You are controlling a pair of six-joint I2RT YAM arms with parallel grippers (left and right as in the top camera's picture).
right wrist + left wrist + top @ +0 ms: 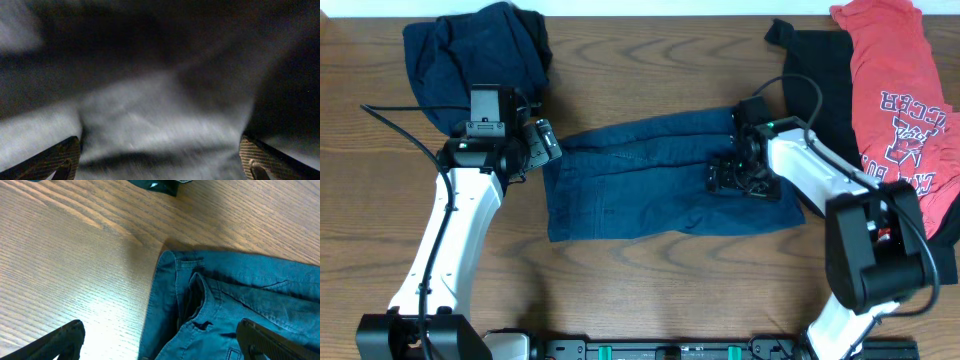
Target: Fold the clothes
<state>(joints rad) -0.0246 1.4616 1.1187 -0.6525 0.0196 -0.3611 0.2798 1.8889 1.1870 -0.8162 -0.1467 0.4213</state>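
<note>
The jeans point(660, 175) lie folded flat at the middle of the table point(650, 290). My left pincer point(542, 143) hangs spread wide at their waistband end, gripping nothing. My right pincer point(738, 178) is down on the denim near the other end, its 2 fingers point(55, 160) wide apart, clamping nothing. A navy garment point(480, 55) lies at back left, a black garment point(820, 70) and a red shirt point(905, 110) at back right.

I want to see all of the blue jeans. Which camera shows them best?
The overhead view: the jeans lie there almost whole, spread flat. The left wrist view shows only the waistband end. The right wrist view is so close that it shows just dark, blurry cloth.
</note>
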